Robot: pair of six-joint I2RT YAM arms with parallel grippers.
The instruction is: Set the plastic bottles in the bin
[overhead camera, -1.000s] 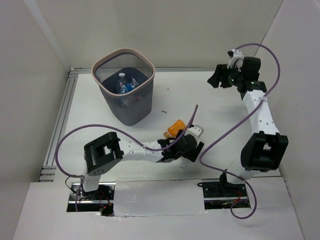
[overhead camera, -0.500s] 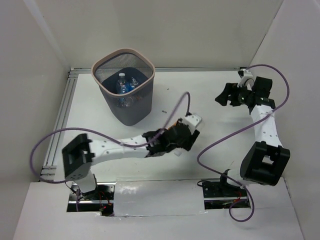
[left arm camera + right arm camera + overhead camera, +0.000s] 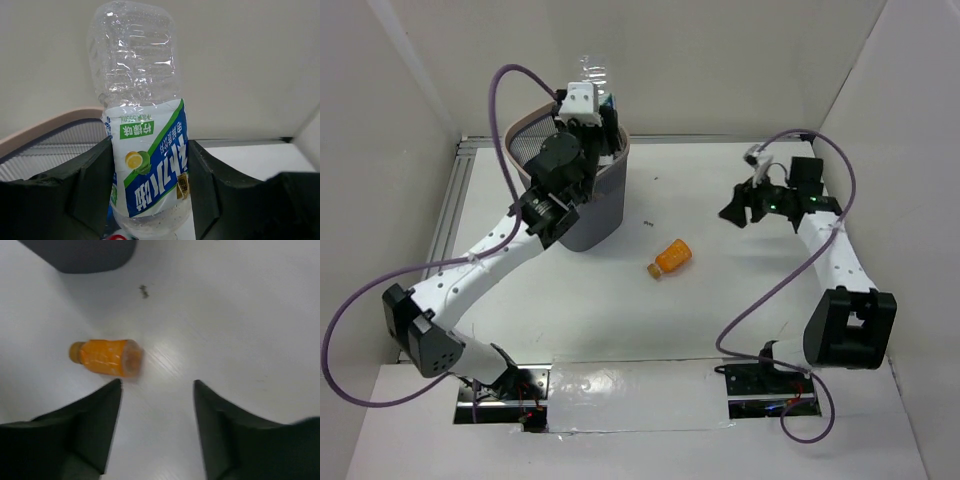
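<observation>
left tool [image 3: 150, 156] grips a clear, lemon-labelled bottle [image 3: 137, 70] over the wire-mesh bin [image 3: 45, 126]; right tool [image 3: 157, 390] is parted, empty, above the surface [image 3: 230, 315] near a toppled orange bottle [image 3: 106, 357].

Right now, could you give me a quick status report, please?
Left gripper shut on clear bottle by bin rim. Right gripper open, empty. Orange bottle lying on table, nothing blocking.
</observation>
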